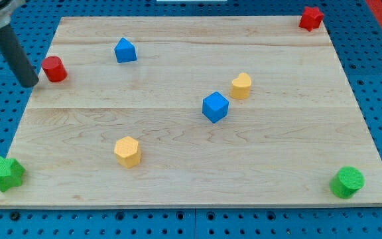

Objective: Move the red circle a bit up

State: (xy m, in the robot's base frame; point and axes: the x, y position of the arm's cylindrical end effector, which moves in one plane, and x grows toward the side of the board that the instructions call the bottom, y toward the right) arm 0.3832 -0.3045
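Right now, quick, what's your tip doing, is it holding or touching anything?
My tip: a bare rod, holding nothing; it sits just to the view's left of the red circle, whether touching cannot be told.

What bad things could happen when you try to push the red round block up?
My tip sits at the view's left of the red round block, not below it, so a push from here would probably slide it right, not up.

The block sits close to the board's left edge, so a crooked push could knock it off.

A push angled rightward might send it toward the blue block.
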